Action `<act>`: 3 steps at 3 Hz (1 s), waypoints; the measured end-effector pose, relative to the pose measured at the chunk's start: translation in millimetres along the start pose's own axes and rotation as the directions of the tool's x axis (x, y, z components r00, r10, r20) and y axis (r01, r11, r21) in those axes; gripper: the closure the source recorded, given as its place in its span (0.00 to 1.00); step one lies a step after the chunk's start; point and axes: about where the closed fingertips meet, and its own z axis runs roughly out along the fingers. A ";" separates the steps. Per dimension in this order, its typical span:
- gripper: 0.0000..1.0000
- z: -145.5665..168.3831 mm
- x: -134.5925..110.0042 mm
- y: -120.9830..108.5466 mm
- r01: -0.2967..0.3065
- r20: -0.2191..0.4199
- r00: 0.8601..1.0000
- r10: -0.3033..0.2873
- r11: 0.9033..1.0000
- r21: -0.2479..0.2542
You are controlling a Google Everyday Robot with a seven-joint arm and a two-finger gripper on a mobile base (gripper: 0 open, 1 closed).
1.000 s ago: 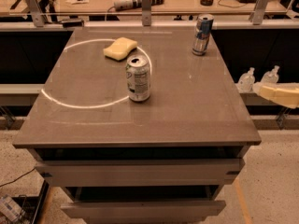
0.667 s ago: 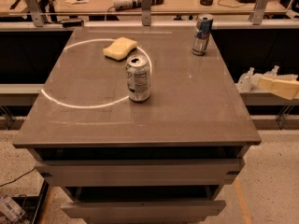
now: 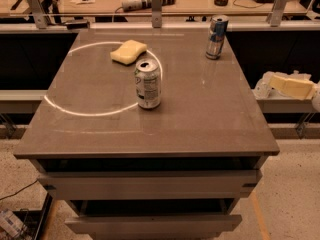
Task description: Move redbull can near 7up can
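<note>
The redbull can (image 3: pixel 216 37), slim and blue-and-silver, stands upright near the far right edge of the brown table (image 3: pixel 200 119). The 7up can (image 3: pixel 148 83), wider and pale silvery-green with an open top, stands upright near the table's middle. The two cans are well apart. My gripper (image 3: pixel 263 86), pale with a cream-coloured body, is off the table's right side a little above tabletop height, to the right of and nearer than the redbull can. It touches neither can.
A yellow sponge (image 3: pixel 128 51) lies at the back of the table, behind the 7up can. A white ring of light curves across the table's left half. A workbench (image 3: pixel 190 1) with tools runs behind the table. Drawers are below the tabletop.
My gripper has moved left, closer to the table's right edge. The cans and the sponge have not moved.
</note>
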 end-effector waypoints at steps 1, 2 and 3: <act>0.00 31.1 -6.9 2.5 -0.018 0.026 0.999 0.018 1.000 0.004; 0.00 68.7 -15.1 14.2 -0.009 0.017 1.000 0.010 1.000 -0.028; 0.00 103.1 -9.8 18.4 0.000 -0.024 1.000 -0.001 0.998 -0.061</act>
